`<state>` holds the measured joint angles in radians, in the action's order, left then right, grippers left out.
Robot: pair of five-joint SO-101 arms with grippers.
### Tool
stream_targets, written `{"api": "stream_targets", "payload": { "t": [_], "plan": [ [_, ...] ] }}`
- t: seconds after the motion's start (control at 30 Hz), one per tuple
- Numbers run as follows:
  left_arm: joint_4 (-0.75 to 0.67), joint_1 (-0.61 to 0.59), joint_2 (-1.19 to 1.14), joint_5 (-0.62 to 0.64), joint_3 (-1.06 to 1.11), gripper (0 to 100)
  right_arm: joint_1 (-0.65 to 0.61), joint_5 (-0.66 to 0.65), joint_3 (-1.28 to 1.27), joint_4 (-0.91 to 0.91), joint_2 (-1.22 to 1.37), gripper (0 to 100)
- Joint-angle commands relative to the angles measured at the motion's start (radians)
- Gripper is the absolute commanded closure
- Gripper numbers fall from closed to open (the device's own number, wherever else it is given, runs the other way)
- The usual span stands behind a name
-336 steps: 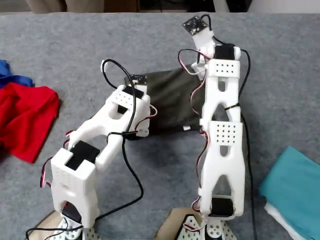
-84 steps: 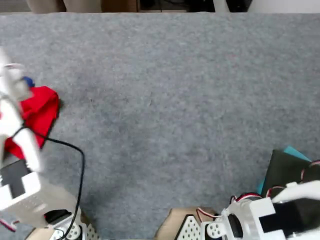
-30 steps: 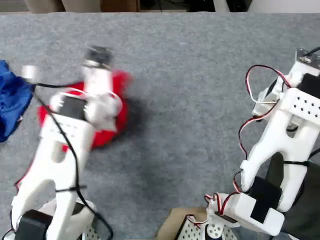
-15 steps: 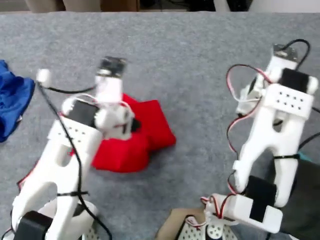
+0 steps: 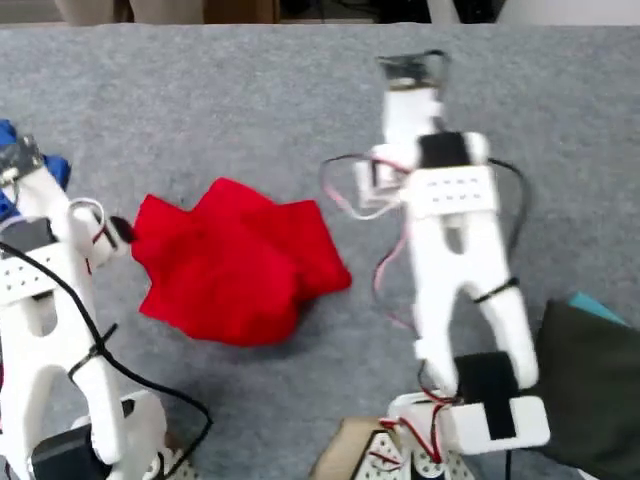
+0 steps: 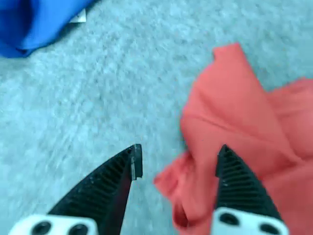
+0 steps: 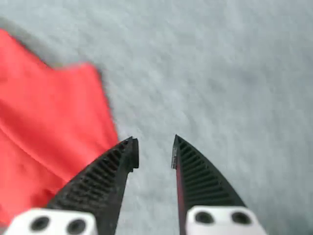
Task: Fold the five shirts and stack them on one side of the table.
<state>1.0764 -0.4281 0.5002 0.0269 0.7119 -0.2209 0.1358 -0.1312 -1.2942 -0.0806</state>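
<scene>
A crumpled red shirt lies left of the table's middle. My left gripper hangs open just above its edge, and the red shirt lies under and beyond one finger without being held. Farther off is a blue shirt, which also lies at the table's left edge. My right gripper is slightly open over bare grey cloth, next to a corner of the red shirt. The right arm stands just right of the shirt.
A folded dark olive shirt lies on a teal one at the table's right front. The grey table cover is bare at the back. The left arm stands at the left front.
The left arm has let go of the red shirt and swung back to the left. The right arm has swung left toward the middle. The shirt now lies spread wider.
</scene>
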Motion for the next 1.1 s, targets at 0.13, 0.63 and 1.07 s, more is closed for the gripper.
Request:
{"api": "stream_targets", "payload": {
  "t": [0.13, 0.63, 1.07],
  "plan": [
    [-0.419, -0.009, 0.019, 0.009, 0.204, 93, -0.104, 0.002, -0.015, 0.233, 0.159, 87.8],
    [-0.862, 0.123, -0.143, 0.132, 0.29, 96, -0.237, -0.166, 0.024, 0.486, 0.444, 78.6],
    [-0.531, 0.14, -0.496, 0.19, -0.129, 96, -0.252, -0.161, 0.139, 0.402, 0.556, 85.7]
  ]
}}
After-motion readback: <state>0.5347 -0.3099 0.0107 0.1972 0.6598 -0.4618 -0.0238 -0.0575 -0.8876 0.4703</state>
